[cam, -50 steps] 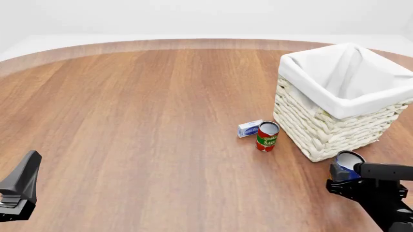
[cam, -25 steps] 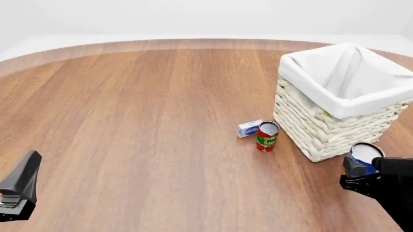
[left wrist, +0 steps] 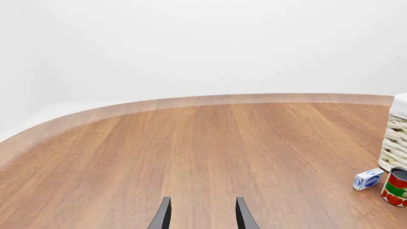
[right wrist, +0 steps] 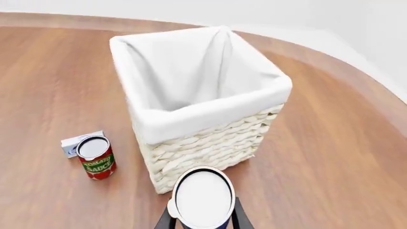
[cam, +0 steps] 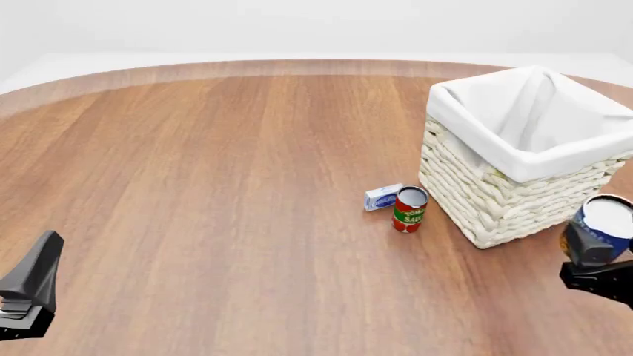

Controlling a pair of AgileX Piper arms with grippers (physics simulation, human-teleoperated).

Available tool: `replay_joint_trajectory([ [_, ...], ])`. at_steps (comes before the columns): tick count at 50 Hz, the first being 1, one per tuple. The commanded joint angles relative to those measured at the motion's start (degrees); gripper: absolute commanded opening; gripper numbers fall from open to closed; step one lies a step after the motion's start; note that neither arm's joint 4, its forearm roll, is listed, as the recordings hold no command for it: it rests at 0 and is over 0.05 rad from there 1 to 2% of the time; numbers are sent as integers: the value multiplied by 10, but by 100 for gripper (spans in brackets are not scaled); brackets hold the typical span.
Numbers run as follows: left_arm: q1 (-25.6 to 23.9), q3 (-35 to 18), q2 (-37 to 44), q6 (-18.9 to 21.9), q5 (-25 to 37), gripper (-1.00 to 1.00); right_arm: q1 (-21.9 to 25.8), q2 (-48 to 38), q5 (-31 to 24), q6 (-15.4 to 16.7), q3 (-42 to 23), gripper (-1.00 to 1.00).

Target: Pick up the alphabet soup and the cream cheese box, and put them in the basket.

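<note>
Beside basket (cam: 514,159), gripped alphabet soup (cam: 604,226).

high front view, wrist views share basket (right wrist: 210,143)

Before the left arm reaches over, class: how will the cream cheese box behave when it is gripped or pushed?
The cream cheese box lies low and flat on the table, so it should slide rather than tip or roll. It looks small and probably light. It lies close beside the tomato sauce can, so a push might knock that upright can.
</note>
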State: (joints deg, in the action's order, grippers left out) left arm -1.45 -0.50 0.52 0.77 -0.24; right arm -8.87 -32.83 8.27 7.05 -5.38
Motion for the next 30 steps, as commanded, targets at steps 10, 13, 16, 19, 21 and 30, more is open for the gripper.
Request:
replay_joint_trajectory([
  [10,0,0,0,0,0,100,9,204,-234,13,-105,-100],
  [13,0,0,0,0,0,100,8,210,-243,16,-115,-100],
  [16,0,0,0,0,0,100,11,215,-252,20,-130,-100],
  [19,0,0,0,0,0,100,15,214,-251,21,-139,-100],
  [21,0,0,0,0,0,100,19,213,-249,20,-147,-100],
  [30,0,0,-1,0,0,100,15,233,-268,21,-174,-100],
])
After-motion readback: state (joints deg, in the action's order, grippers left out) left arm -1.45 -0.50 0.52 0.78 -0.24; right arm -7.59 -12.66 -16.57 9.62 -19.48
